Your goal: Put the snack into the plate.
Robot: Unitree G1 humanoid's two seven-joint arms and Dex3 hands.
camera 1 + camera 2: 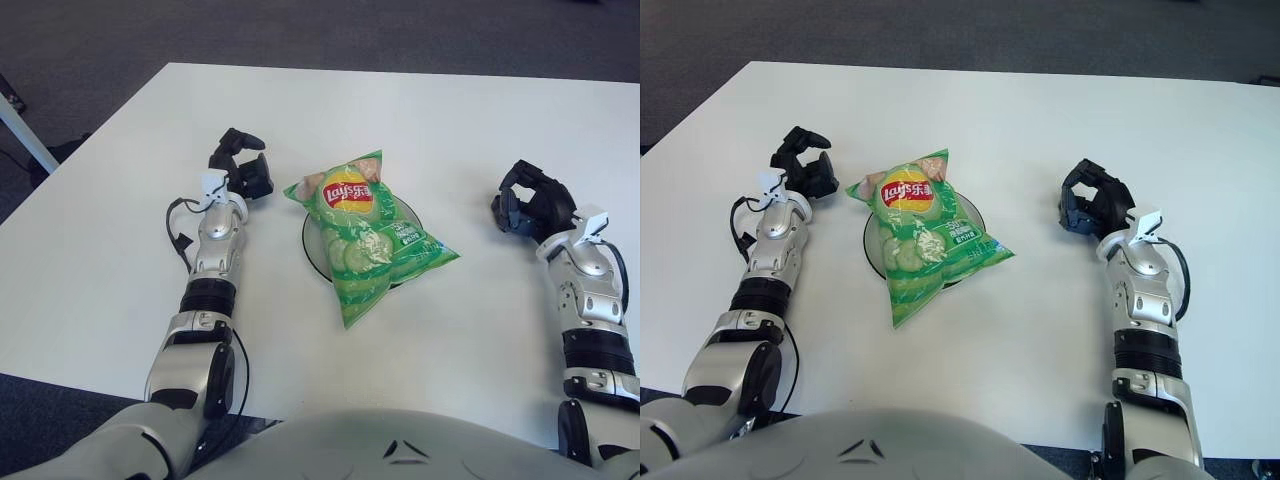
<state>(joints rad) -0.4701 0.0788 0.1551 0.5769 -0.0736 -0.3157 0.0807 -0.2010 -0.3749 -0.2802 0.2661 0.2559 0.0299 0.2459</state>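
Near the middle of the white table (pixel 480 120), in the left eye view, the snack (pixel 364 235), a green crisp bag, is seen lying flat across the pale plate (pixel 311 251), which is almost wholly covered; only arcs of rim are shown at the bag's left and right. The placing is judged complete, since the bag is borne by the plate and gripped by nothing. Its long axis is set on a diagonal: the sealed top toward the table's far edge, the bottom corner toward the near edge, overhanging the rim. The left hand (pixel 242 170) is shown just left of the bag, apart from it, fingers loosely spread and empty.

In the right eye view, the same layout is repeated. The right hand (pixel 1092 208) is shown well apart toward the table's right edge, fingers loosely curved around nothing, presumably idle.
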